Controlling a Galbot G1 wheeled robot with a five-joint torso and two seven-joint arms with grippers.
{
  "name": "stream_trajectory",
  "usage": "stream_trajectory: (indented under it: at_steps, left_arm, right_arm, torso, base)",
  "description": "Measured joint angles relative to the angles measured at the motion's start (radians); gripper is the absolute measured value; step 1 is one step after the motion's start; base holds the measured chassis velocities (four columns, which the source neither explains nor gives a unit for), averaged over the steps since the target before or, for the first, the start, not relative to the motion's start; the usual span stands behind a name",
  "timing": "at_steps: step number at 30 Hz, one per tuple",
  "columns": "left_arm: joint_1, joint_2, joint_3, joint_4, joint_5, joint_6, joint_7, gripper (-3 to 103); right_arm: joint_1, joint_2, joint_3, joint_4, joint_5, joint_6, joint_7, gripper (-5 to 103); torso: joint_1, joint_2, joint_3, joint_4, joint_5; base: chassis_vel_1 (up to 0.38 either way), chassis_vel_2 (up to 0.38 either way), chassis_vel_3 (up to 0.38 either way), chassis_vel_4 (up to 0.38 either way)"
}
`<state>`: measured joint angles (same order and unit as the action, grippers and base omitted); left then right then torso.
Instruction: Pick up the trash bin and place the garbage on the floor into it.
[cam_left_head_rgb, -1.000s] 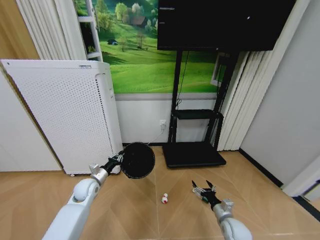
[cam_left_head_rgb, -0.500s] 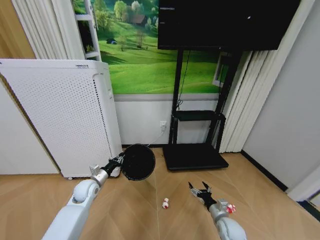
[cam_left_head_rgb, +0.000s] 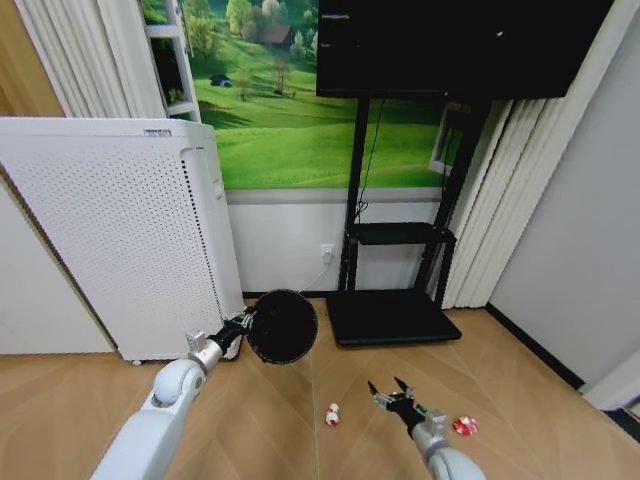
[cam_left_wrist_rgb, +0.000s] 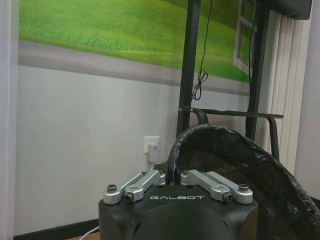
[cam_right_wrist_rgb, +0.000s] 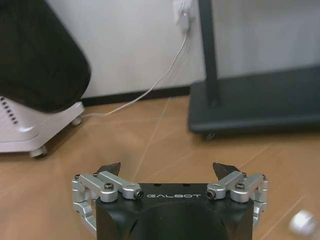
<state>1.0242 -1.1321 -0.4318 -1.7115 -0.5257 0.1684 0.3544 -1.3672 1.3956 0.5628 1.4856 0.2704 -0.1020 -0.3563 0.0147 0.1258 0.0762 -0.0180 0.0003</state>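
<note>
Trash bin (cam_left_head_rgb: 282, 326) hangs off the floor, its rim clamped in the left pincer (cam_left_head_rgb: 243, 322). Right pincer (cam_left_head_rgb: 388, 392) is spread wide between two red-and-white scraps (cam_left_head_rgb: 332, 414) on the wood floor (cam_left_head_rgb: 520, 380).

I see the trash bin (cam_left_head_rgb: 282, 326) as matt black, lined with a crinkled, faintly glossy plastic bag. The left gripper (cam_left_wrist_rgb: 170, 175) and right gripper (cam_right_wrist_rgb: 170, 172) have brushed-metal fingers on smooth black housings. The floor (cam_left_head_rgb: 260, 420) looks like satin wood; the white appliance (cam_left_head_rgb: 130, 240) is perforated, matt.
</note>
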Motion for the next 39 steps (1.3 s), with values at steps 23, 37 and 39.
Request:
stream_trajectory:
  at_steps: [23, 37, 39]
  left_arm:
    - [-0.030, -0.091, 0.129, 0.019, 0.063, 0.003, -0.043, 7]
    - [-0.008, -0.076, 0.105, -0.023, 0.068, 0.007, -0.042, 7]
    - [-0.008, -0.074, 0.104, -0.024, 0.068, 0.008, -0.042, 7]
  right_arm:
    - [0.206, 0.186, -0.087, -0.380, -0.073, -0.016, 0.186, 100]
    - [0.272, 0.214, -0.042, -0.550, -0.158, 0.069, 0.207, 100]
    - [0.276, 0.214, -0.039, -0.558, -0.162, 0.072, 0.210, 100]
  torso:
    - [0.000, 0.000, 0.000, 0.0001, -0.0005]
    - [0.000, 0.000, 0.000, 0.0000, -0.0003]
    - [0.000, 0.000, 0.000, 0.0000, -0.0003]
  base:
    - [0.000, 0.000, 0.000, 0.000]
    - [0.000, 0.000, 0.000, 0.000]
    - [0.000, 0.000, 0.000, 0.000]
